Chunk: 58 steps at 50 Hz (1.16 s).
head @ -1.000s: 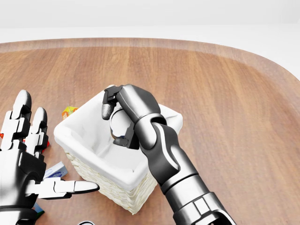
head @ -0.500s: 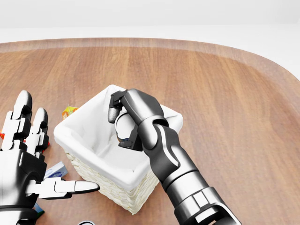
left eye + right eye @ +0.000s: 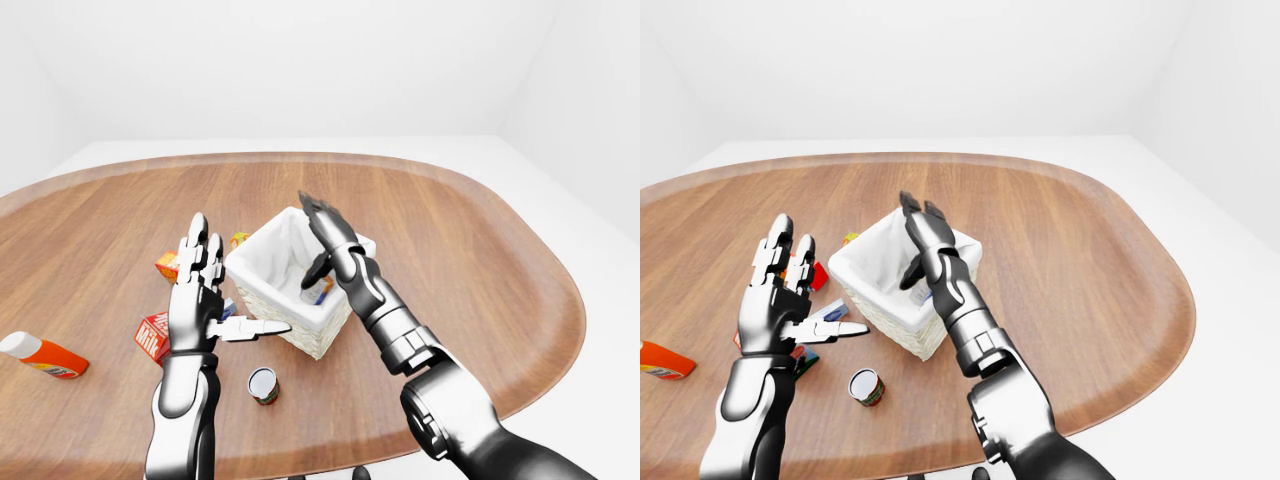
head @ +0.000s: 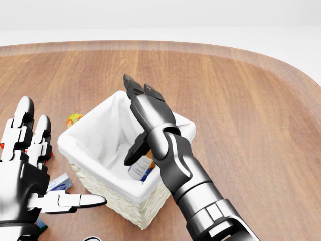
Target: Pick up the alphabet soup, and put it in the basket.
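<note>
White cloth lined the square woven wicker basket (image 4: 95, 188) on the oval wooden table (image 4: 241, 90). The cylindrical alphabet soup can (image 4: 141, 168) lay inside it, free of any grip. Above it the right hand (image 4: 143, 113) stood fully open, holding nothing. The left hand (image 4: 25, 165), beside the basket, was spread open and empty.

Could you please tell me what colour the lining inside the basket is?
The basket has a plain white cloth lining, clearest in the head view.

The alphabet soup (image 4: 141, 167) can lies tilted inside the white-lined wicker basket (image 4: 95, 145).
</note>
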Tool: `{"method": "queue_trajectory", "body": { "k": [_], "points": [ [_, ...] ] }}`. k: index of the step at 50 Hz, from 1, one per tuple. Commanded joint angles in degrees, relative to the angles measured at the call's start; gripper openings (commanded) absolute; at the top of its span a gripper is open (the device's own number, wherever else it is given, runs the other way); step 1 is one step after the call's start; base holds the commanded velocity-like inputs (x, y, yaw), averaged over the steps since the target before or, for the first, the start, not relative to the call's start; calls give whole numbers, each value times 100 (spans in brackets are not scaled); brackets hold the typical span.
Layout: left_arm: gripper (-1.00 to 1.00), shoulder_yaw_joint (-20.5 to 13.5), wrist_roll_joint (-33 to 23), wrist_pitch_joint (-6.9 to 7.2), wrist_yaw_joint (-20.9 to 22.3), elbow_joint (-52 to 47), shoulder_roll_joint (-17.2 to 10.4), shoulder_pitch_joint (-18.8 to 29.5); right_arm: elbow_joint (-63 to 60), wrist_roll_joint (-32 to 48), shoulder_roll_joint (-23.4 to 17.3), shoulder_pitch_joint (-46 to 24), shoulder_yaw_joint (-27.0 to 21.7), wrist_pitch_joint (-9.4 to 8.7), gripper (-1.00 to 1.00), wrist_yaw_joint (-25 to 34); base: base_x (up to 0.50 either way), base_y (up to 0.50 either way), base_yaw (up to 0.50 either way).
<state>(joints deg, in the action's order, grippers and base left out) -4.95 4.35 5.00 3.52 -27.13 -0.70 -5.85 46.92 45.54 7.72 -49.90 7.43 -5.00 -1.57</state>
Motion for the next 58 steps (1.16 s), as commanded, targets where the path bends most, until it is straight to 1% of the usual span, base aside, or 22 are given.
{"method": "queue_trajectory", "body": {
  "k": [1,14,18,26,34,37,39,47,58],
  "points": [
    [100,0,-1,0,4,4,1,-10,55,19,15,-6,-1,0,100,-27,0,0,0],
    [100,-1,-3,0,13,58,0,-6,52,37,32,21,11,0,100,-42,0,0,0],
    [100,-6,4,0,11,53,-2,2,-165,73,52,89,32,0,100,23,0,0,0],
    [100,7,-7,0,8,78,-1,1,-996,49,17,242,9,0,100,237,0,0,0],
    [100,4,5,0,2,37,2,-5,-2289,38,24,428,11,0,100,604,0,0,0],
    [100,4,2,0,1,35,1,-5,-2409,53,24,455,30,0,100,651,0,0,0],
    [100,18,-8,0,1,50,4,-7,-2897,125,68,535,79,0,100,829,0,0,0],
    [100,12,4,0,0,39,2,-2,-3457,221,118,598,117,0,100,1070,0,0,0],
    [100,-13,19,0,2,40,-5,16,-4612,379,155,563,125,0,100,1612,0,0,0]
  ]
}}
